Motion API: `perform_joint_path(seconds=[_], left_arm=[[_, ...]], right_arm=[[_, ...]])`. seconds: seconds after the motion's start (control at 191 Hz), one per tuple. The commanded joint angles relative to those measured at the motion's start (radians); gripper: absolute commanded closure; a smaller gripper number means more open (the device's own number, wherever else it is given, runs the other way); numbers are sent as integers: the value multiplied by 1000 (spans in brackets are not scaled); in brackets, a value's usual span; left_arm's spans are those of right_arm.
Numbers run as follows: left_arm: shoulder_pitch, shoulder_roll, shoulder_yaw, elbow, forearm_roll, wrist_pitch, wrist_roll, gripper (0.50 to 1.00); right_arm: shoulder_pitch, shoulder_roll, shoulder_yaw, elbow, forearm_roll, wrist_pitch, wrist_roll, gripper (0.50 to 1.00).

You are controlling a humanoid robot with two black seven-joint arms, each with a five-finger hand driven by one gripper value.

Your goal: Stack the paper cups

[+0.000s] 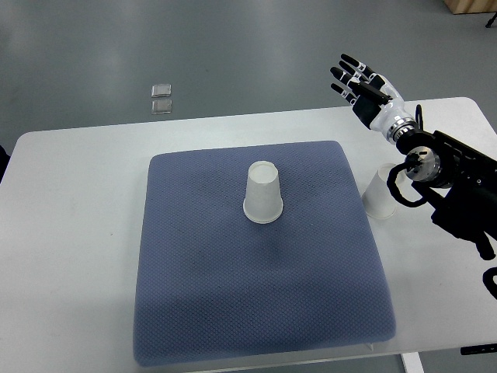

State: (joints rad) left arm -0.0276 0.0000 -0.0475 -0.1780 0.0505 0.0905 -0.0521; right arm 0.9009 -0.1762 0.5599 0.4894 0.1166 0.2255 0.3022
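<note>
A white paper cup (263,194) stands upside down near the middle of the blue-grey mat (202,311). A second white paper cup (380,194) stands on the white table just off the mat's right edge, partly hidden behind my right forearm. My right hand (359,84) is raised beyond the table's far edge, up and to the right of the cup on the mat, fingers spread and holding nothing. The left arm does not show.
The white table (70,233) carries the mat in its middle. Two small clear square objects (161,98) lie on the grey floor beyond the table's far edge. A brown box corner (470,6) shows at the top right.
</note>
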Motion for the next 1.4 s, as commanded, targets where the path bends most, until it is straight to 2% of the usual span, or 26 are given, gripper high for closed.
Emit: perform_joint_path(seconds=[0.0,0.995,1.393], left_arm=[[0,0,0,0,-1,0,0,500],[3,0,2,6,3,-2,0,500],[3,0,2,6,2,0,0,500]], right_arm=[[0,1,0,0,0,0,0,589],[3,0,0,0,0,-2,0,589],[32,-39,-9,15,-15,-20,-6,589]])
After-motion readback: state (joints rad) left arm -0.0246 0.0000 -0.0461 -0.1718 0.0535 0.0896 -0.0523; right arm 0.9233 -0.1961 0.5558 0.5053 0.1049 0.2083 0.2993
